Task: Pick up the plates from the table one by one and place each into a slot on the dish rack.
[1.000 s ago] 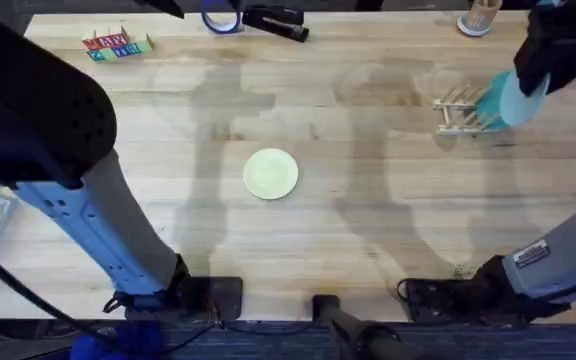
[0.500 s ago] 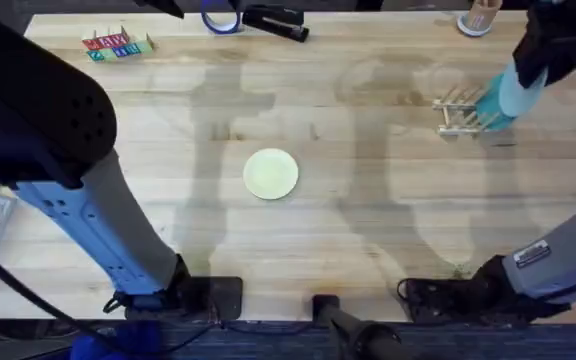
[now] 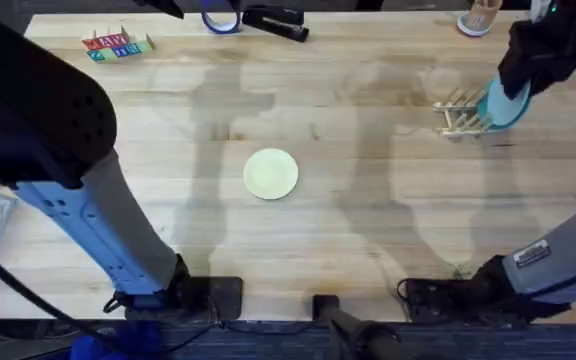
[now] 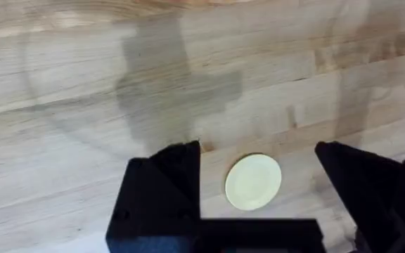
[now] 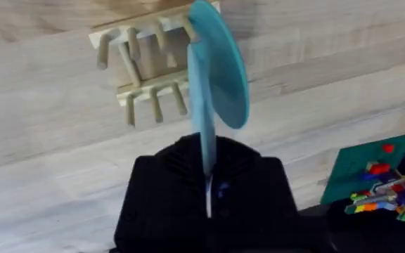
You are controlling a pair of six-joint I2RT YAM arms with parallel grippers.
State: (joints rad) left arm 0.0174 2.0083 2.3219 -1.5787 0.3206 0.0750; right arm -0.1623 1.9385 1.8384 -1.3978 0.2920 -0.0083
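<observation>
Plates sat in two places. One, the light blue plate (image 3: 505, 103), was pinched on edge between the closed fingers of the right gripper (image 3: 516, 82), its far rim at the dish rack (image 3: 460, 112) near the table's (image 3: 368, 220) far right side; whether it sat in a slot could not be told. The pale yellow plate (image 3: 270, 173) lay flat near the table's middle. Above it, the left gripper (image 4: 259, 184) hung with fingers spread apart, holding nothing.

No words to read

There is a small white label (image 3: 531, 254) on the right arm at about 4 o'clock in the overhead view. Its print is too tiny to read. Nothing else has letters or numbers, except the small coloured blocks at the top left, which have letters.
</observation>
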